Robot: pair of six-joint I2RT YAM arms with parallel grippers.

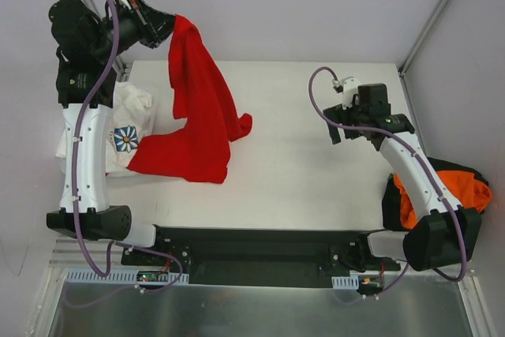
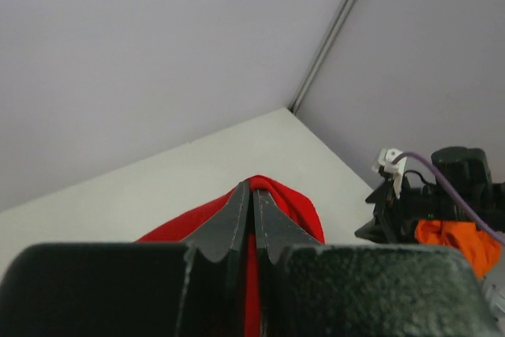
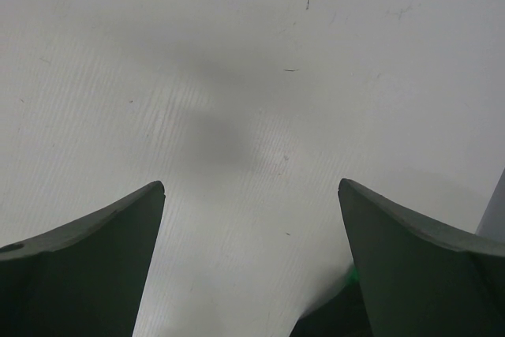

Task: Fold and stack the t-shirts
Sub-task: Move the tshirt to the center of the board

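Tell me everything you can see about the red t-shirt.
The red t-shirt is plain bright red soft cloth, crumpled and not folded. The left gripper is shut on its top end and holds it up over the far left of the table. The rest drapes down, its lower part spread on the tabletop, with one edge against the white flower-print t-shirt. Nothing else touches it.

Left gripper (image 2: pixel 252 189) pinched tight, right gripper (image 3: pixel 251 185) splayed.
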